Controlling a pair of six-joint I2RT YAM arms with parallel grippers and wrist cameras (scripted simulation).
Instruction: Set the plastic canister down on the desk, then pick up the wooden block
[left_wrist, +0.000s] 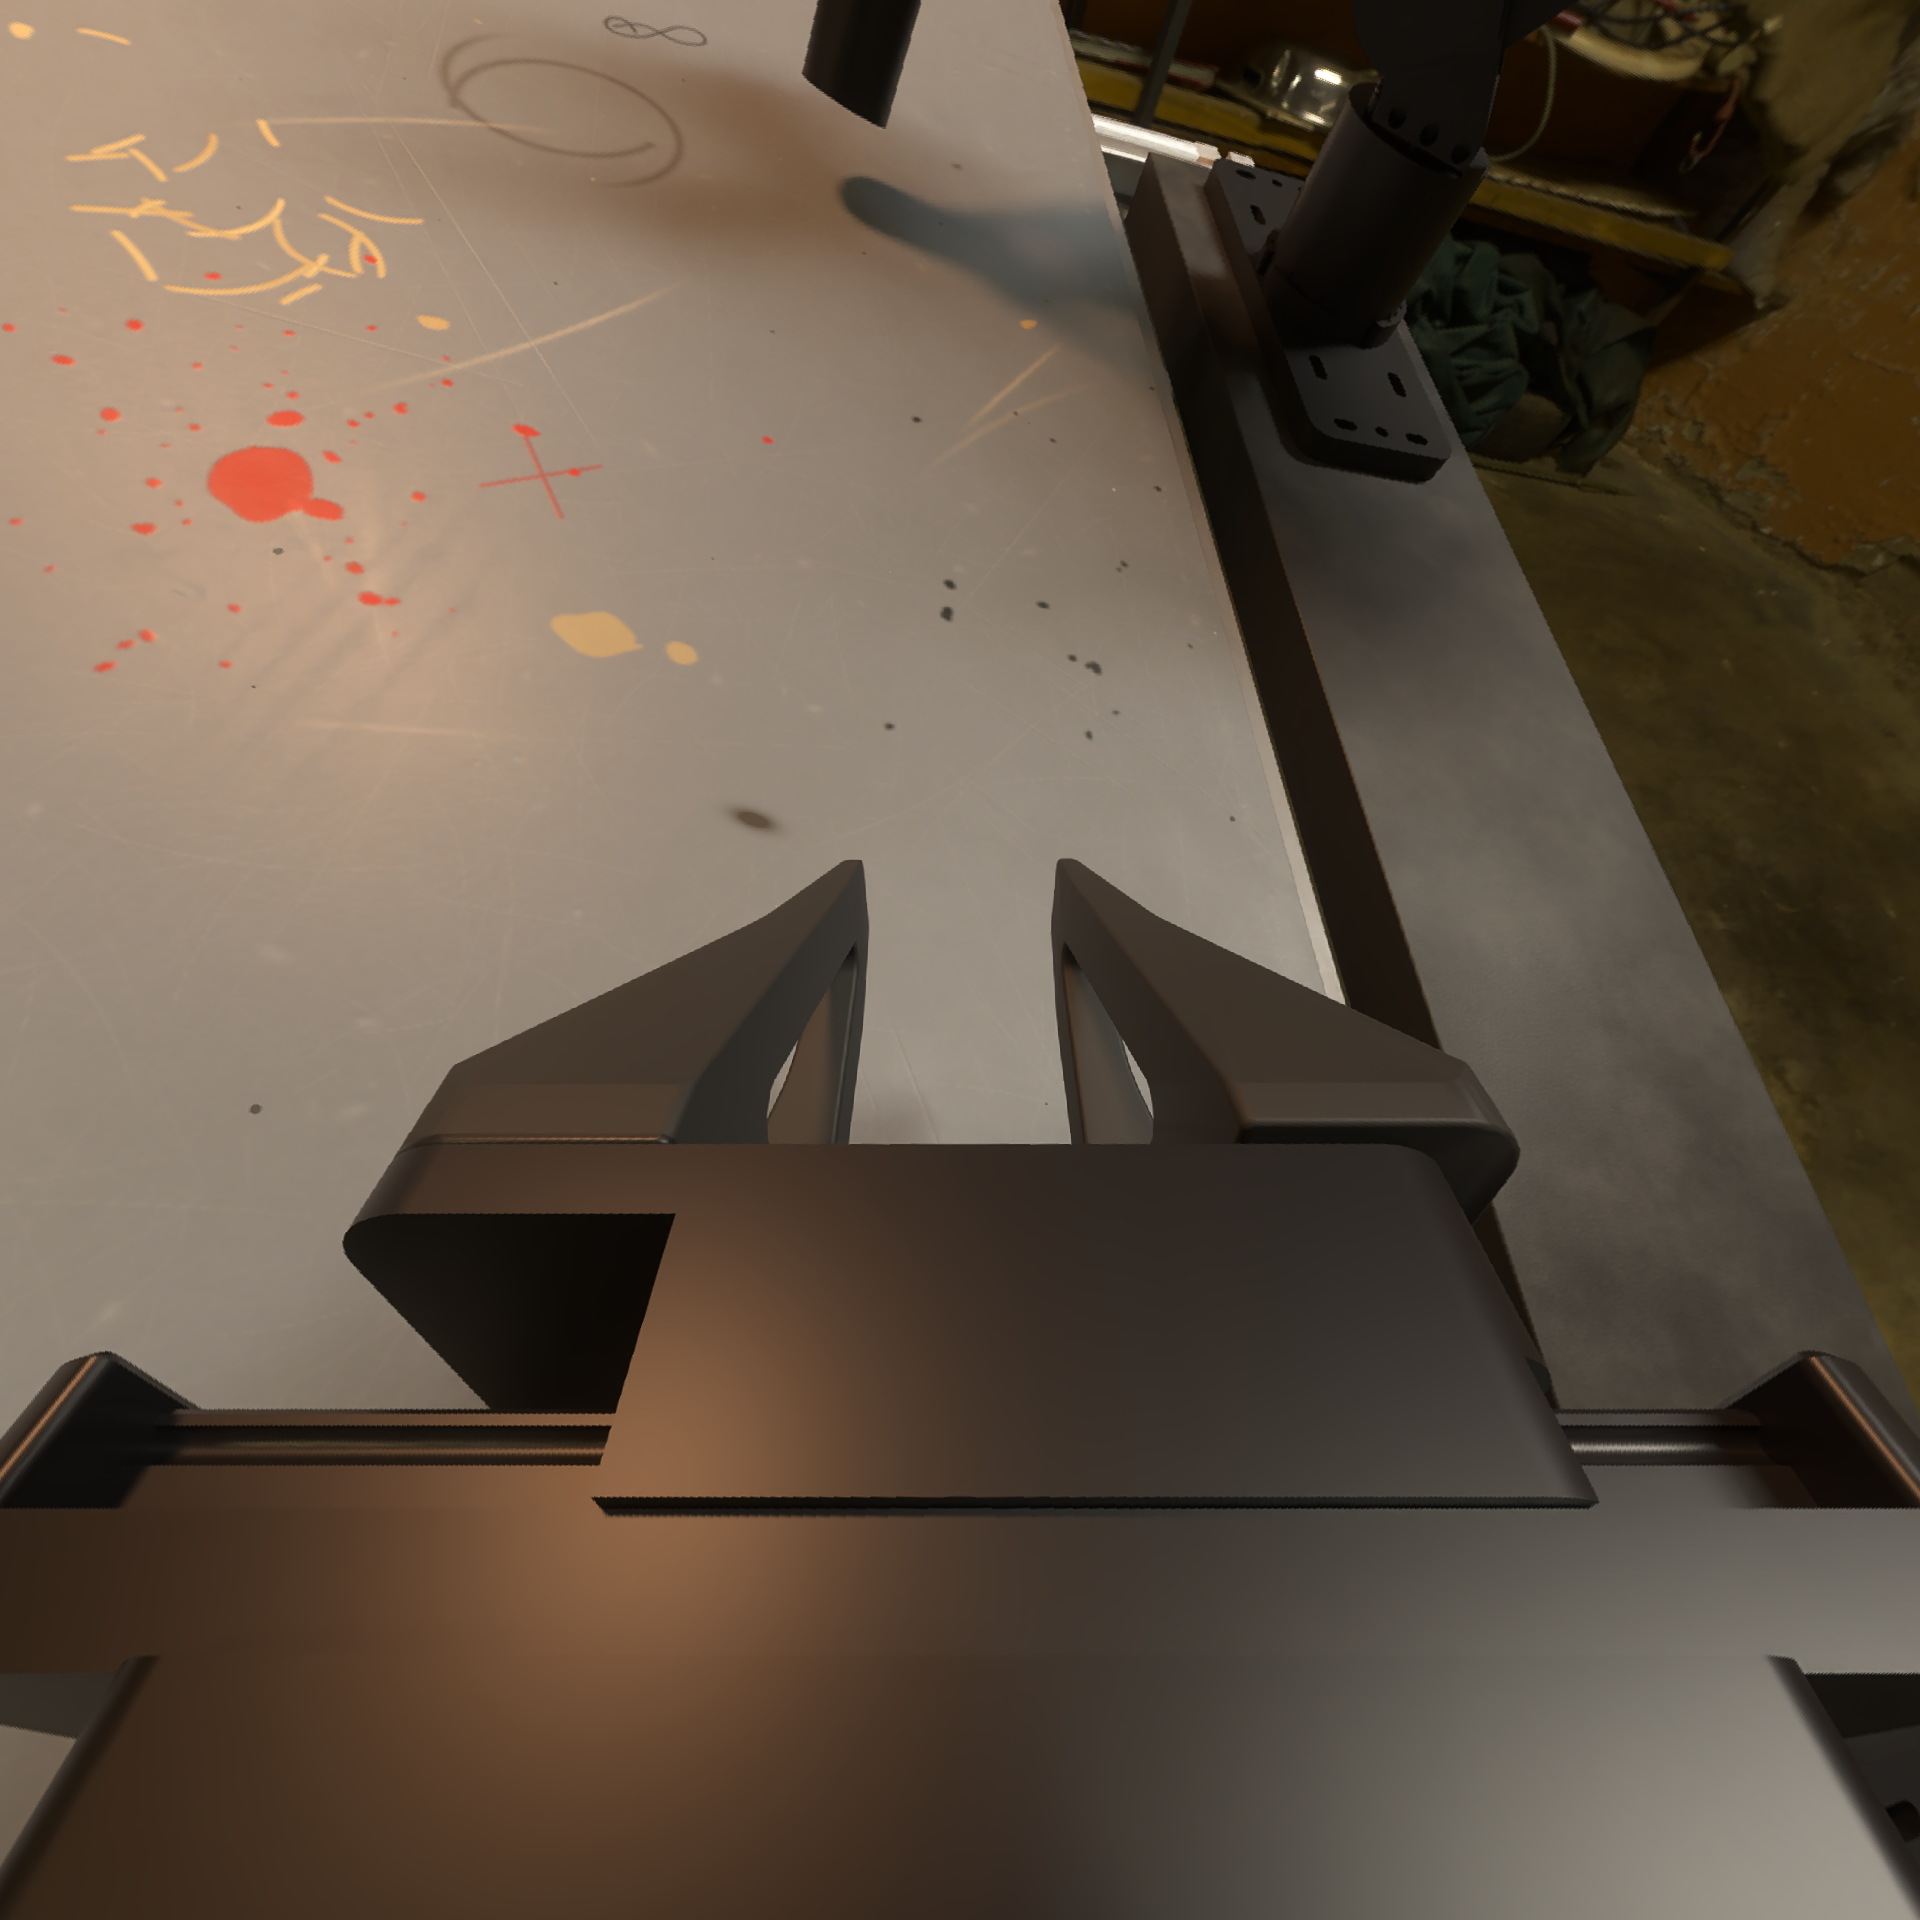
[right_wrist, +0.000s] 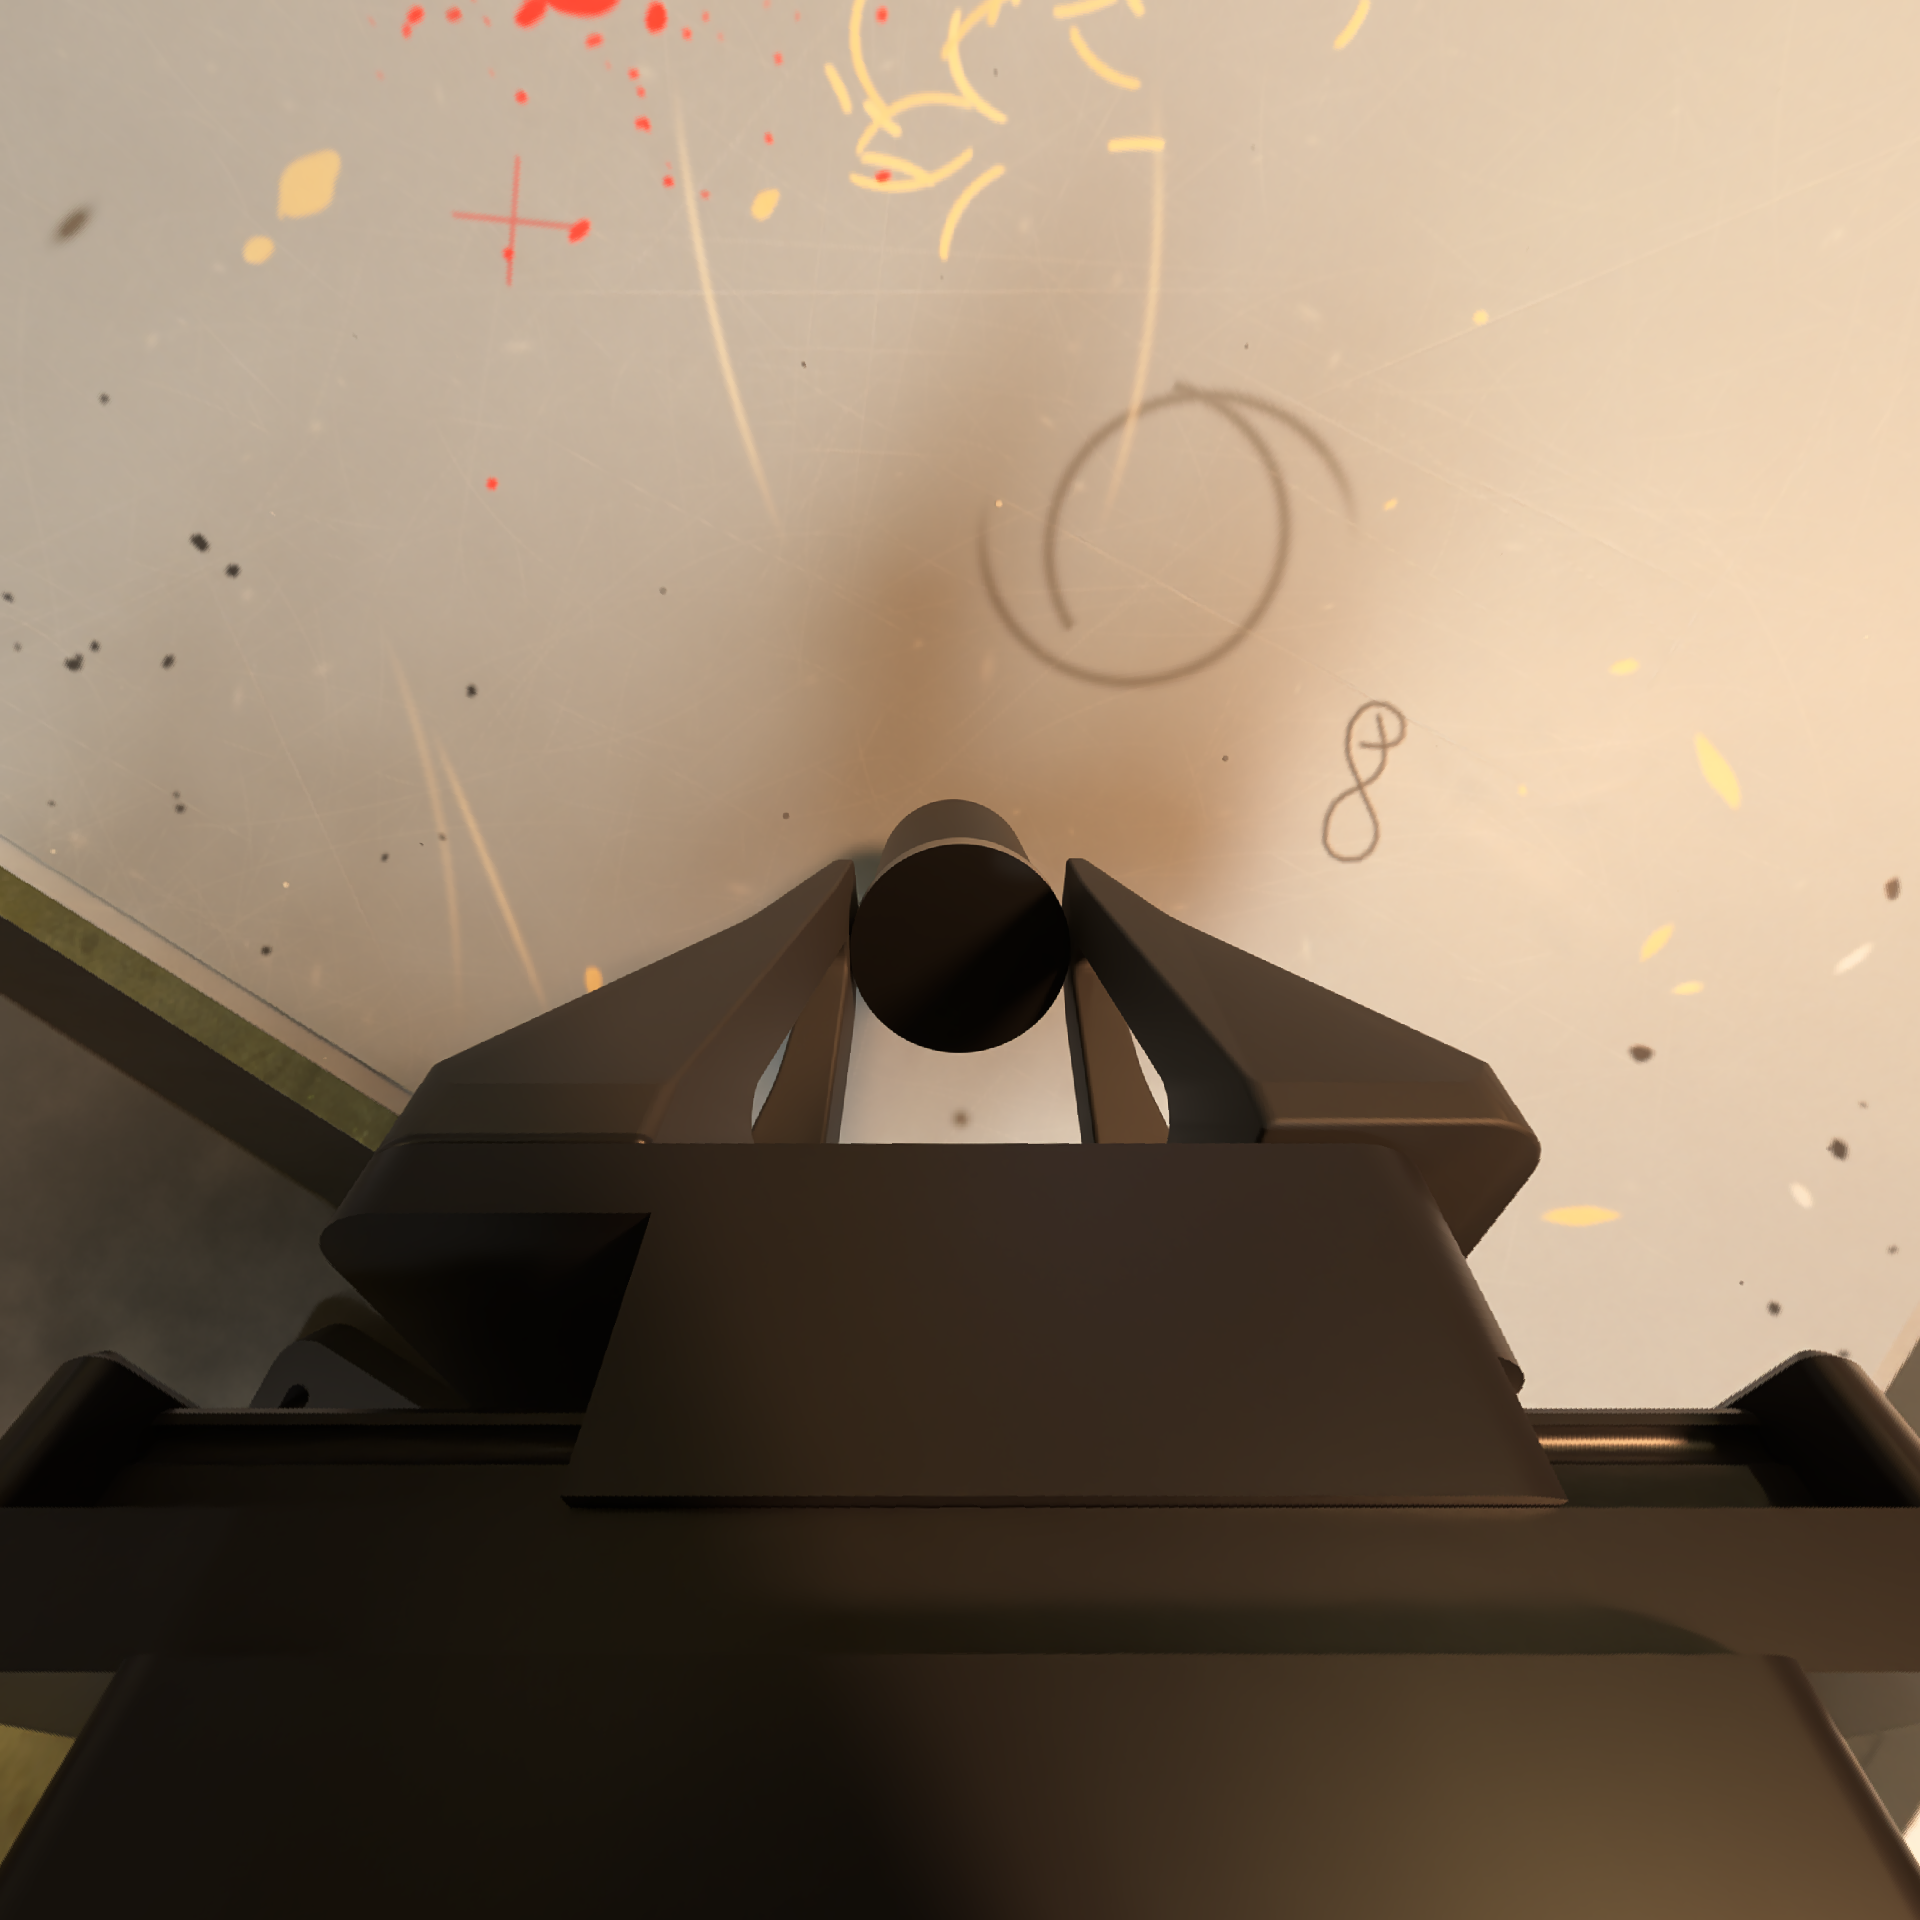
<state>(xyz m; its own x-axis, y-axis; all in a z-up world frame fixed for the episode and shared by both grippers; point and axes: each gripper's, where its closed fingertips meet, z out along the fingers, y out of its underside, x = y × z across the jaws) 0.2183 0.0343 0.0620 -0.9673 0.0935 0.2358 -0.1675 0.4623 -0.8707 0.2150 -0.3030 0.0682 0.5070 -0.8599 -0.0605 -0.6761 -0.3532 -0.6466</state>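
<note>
My right gripper (right_wrist: 961, 868) is shut on a dark cylindrical plastic canister (right_wrist: 956, 956), seen end-on between its two fingers and held above the paint-spattered desk (right_wrist: 623, 582). The canister's lower end also shows at the top of the left wrist view (left_wrist: 857, 52), hanging above the desk (left_wrist: 623, 727) with its blurred shadow beneath. My left gripper (left_wrist: 961, 868) is open and empty, low over the desk near its right edge. No wooden block shows in either view.
The desk's right edge and a dark rail (left_wrist: 1309, 727) run beside my left gripper. The other arm's base and mounting plate (left_wrist: 1351, 312) stand on that rail. Cluttered floor lies beyond. A desk corner (right_wrist: 208, 997) shows at the right wrist view's lower left.
</note>
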